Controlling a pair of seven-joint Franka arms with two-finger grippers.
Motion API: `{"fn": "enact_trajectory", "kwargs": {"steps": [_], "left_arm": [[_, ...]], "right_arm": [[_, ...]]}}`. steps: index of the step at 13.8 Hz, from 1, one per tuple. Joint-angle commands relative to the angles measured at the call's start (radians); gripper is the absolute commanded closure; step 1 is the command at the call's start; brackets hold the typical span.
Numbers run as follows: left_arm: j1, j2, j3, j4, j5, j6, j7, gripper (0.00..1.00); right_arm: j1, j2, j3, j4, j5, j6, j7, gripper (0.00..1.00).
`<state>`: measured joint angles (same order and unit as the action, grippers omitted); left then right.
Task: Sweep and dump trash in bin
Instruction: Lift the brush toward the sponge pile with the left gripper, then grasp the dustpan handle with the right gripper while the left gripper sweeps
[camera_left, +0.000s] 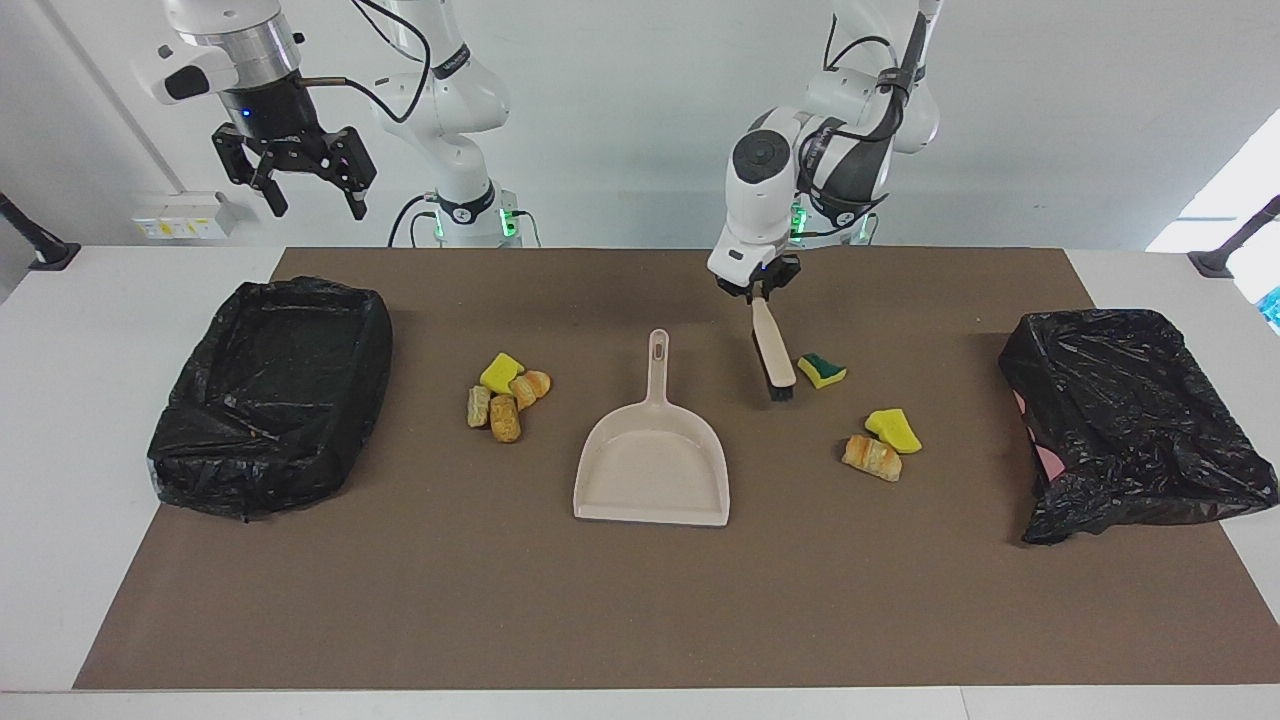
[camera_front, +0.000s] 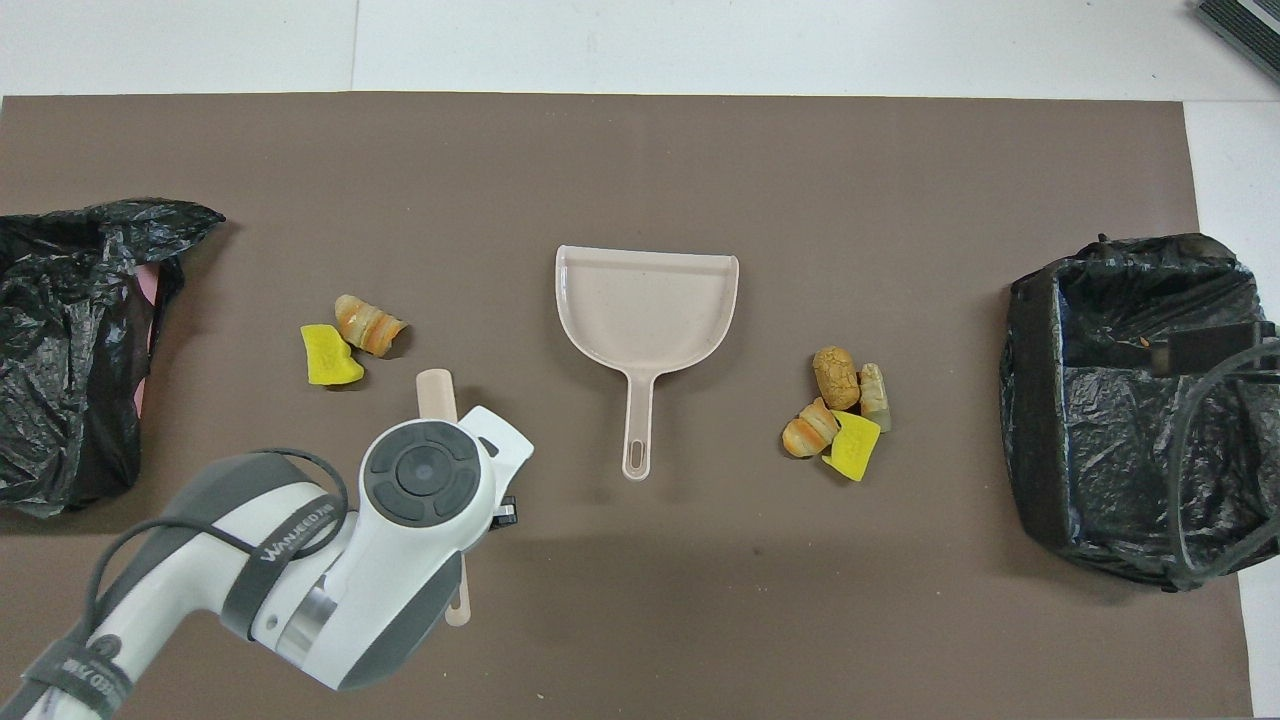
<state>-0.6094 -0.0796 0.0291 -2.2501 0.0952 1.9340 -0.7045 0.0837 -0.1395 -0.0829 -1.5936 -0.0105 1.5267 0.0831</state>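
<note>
My left gripper (camera_left: 757, 291) is shut on the top of a beige brush (camera_left: 771, 350). The brush slants down, and its black bristles sit low by the mat beside the green-backed sponge chunk (camera_left: 822, 370), on the dustpan's side of it. The beige dustpan (camera_left: 652, 470) lies flat mid-mat, handle toward the robots. More trash, a yellow sponge (camera_left: 893, 430) and a roll (camera_left: 872, 457), lies toward the left arm's end. A cluster of a yellow sponge and three rolls (camera_left: 507, 395) lies toward the right arm's end. My right gripper (camera_left: 295, 180) hangs open and high, waiting. In the overhead view the left arm hides the green-backed chunk.
Two bins lined with black bags stand on the brown mat, one at the right arm's end (camera_left: 275, 390) and one at the left arm's end (camera_left: 1130, 420). The overhead view shows the dustpan (camera_front: 648, 310), the brush head (camera_front: 436, 388) and both trash groups (camera_front: 345, 340) (camera_front: 840, 410).
</note>
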Motion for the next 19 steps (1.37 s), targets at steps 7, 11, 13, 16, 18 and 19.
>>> {"fn": "enact_trajectory", "kwargs": {"steps": [7,11,13,16,18,19], "left_arm": [[0.374,0.003,-0.012,0.038,0.06,0.046,0.356,1.0],[0.526,0.007,-0.014,0.015,0.058,0.13,0.621,1.0],[0.536,0.036,-0.014,0.007,0.058,0.186,0.66,1.0],[0.536,0.099,-0.014,0.007,0.058,0.264,0.707,1.0],[0.527,0.133,-0.014,0.009,0.06,0.29,0.772,1.0],[0.522,0.133,-0.015,0.01,0.06,0.29,0.821,1.0]], "right_arm": [[0.06,-0.052,0.014,-0.137,0.029,0.024,-0.073,0.0],[0.269,0.053,0.02,-0.175,0.034,0.217,0.264,0.0],[0.365,0.148,0.02,-0.17,0.038,0.353,0.38,0.0],[0.471,0.303,0.028,-0.154,0.112,0.491,0.515,0.0],[0.514,0.38,0.041,-0.146,0.116,0.541,0.552,0.0],[0.534,0.408,0.042,-0.146,0.122,0.564,0.581,0.0]]}}
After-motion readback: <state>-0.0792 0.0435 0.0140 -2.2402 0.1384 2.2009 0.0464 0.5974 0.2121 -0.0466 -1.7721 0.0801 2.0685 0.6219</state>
